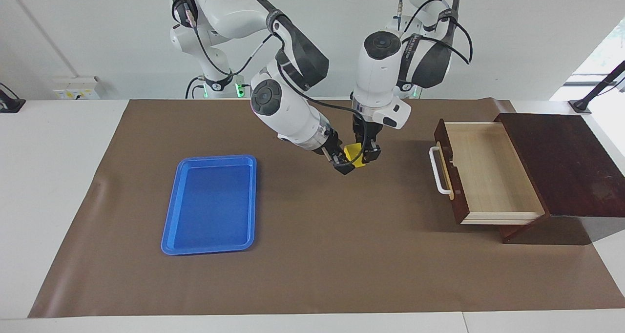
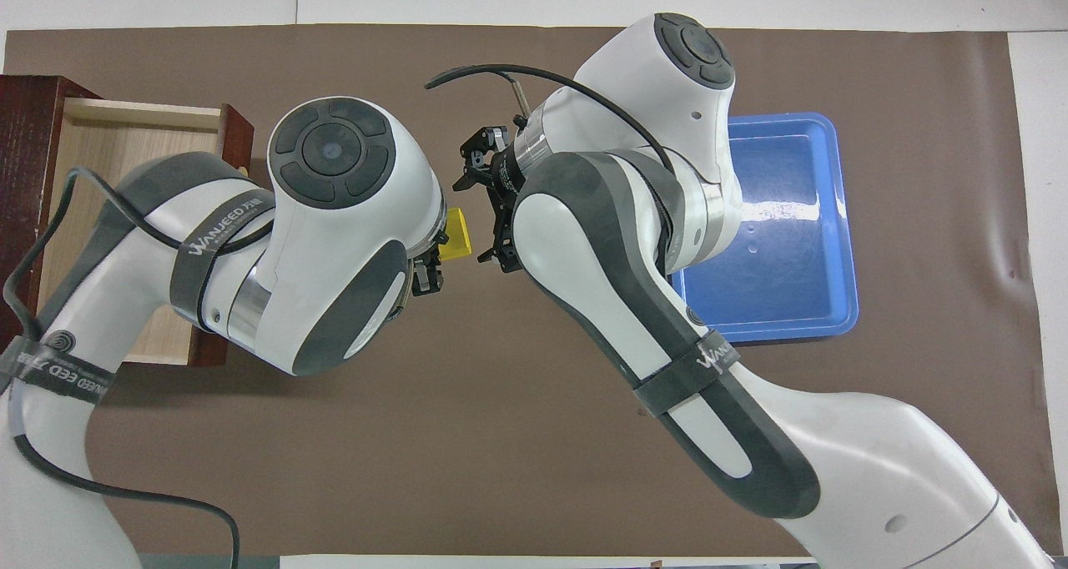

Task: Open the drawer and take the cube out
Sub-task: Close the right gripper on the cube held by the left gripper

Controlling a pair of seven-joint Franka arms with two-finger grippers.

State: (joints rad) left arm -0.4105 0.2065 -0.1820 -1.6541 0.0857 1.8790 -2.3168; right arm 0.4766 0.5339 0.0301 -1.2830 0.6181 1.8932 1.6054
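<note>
Over mid-desk, between drawer and tray: both pincers are near the cube [image 1: 353,155], raised above the brown mat [image 1: 312,255].

Left pincer [image 1: 367,153] points straight down, clamped on the yellow cube. Right pincer [image 1: 342,162] comes in tilted, fingers apart just short of the cube. Drawer [image 1: 488,172] stands pulled out of the dark wooden box [image 1: 566,162] at the left arm's end, white handle [image 1: 438,171] on its front, pale interior showing. Blue tray [image 1: 211,204] lies flat toward the right arm's end.

Wide shallow drawer [image 1: 488,169] pulled open, pale wood interior showing; small yellow cube [image 1: 355,155] held aloft over the brown mat [image 1: 317,255].
</note>
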